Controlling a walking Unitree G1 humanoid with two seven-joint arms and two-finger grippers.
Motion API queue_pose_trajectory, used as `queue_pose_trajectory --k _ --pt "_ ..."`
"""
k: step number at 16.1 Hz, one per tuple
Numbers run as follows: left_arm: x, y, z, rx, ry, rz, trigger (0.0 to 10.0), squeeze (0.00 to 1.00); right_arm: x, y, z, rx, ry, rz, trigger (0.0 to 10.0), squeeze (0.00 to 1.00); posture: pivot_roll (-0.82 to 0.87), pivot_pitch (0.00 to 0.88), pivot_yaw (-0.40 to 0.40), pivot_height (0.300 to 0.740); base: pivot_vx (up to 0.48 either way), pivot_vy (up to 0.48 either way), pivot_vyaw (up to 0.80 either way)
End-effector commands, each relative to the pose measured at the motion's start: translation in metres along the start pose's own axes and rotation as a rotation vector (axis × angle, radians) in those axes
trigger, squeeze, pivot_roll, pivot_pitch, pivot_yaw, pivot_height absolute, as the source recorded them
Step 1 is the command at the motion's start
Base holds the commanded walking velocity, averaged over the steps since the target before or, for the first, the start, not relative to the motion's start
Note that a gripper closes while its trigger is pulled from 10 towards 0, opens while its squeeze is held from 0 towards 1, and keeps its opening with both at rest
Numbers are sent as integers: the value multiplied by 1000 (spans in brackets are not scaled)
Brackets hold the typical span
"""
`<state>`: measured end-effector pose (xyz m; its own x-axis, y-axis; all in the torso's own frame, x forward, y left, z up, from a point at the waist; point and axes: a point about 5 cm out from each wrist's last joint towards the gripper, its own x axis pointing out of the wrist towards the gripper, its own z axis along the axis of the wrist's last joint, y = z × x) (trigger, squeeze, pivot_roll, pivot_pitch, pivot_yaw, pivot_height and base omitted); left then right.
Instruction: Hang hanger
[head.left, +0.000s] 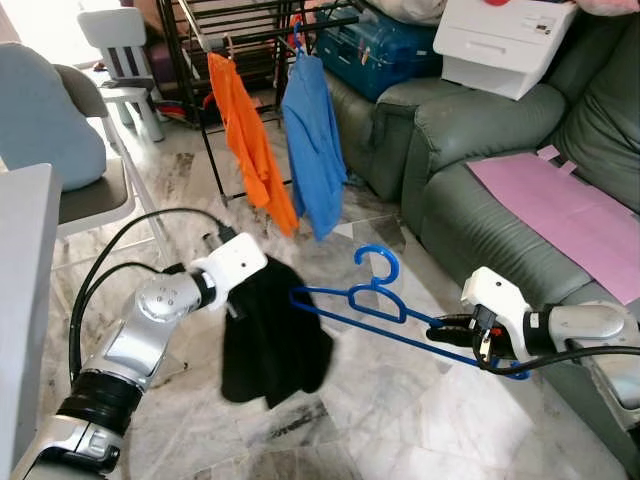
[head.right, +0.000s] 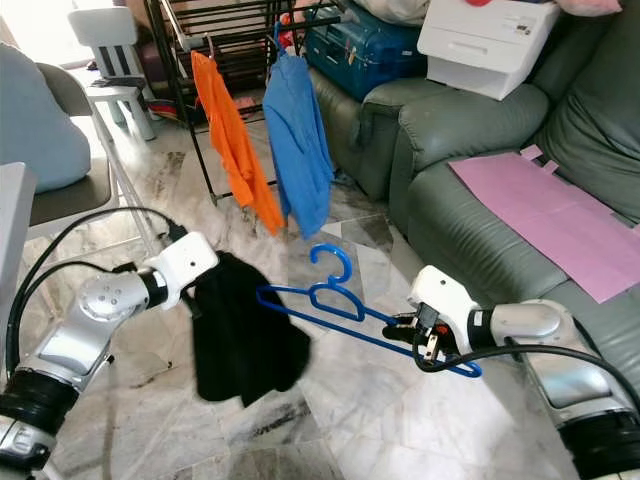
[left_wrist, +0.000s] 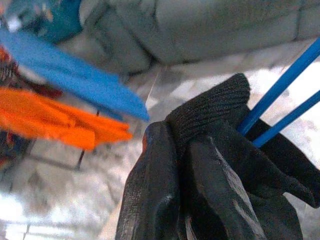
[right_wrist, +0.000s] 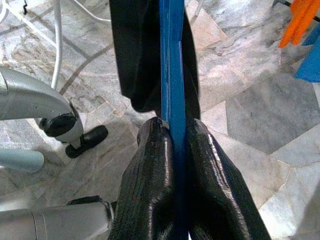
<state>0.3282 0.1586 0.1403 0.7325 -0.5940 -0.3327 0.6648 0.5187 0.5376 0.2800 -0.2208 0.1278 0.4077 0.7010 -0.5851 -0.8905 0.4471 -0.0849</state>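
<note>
Blue hanger: being held level above the marble floor, one end inside a black garment, in front of the rack carrying an orange shirt and a blue shirt. Right gripper: jaws pinching the hanger's upper arm beside the green sofa. Left gripper: jaws clamping the black garment's knit edge at the hanger's far end.

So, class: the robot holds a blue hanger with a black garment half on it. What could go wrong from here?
1. The black garment hangs from just one end of the blue hanger; it may slide off.
2. The right gripper pinches the hanger's far end, so it could twist.
3. The rack already holds an orange garment and a blue garment, which could snag the hook.
</note>
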Motion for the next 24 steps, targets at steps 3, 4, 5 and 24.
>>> queue_pose_trajectory --k 3,4,5,24 --pt "-9 8 32 -10 -162 11 10000 0 7 -5 -1 -5 -3 -33 10000 0 -106 37 8 740 0 0 0" --pt "-11 10 41 -26 -204 18 10000 0 9 -5 -4 7 1 -44 10000 0 -105 37 7 740 0 0 0" --pt "-13 15 51 -80 -245 37 10000 0 10 -4 -10 16 15 -41 10000 0 -101 37 6 740 0 0 0" --pt "-21 -39 121 -493 -572 -212 10000 0 -13 -86 -27 719 -319 -827 10000 0 -92 35 11 740 0 0 0"
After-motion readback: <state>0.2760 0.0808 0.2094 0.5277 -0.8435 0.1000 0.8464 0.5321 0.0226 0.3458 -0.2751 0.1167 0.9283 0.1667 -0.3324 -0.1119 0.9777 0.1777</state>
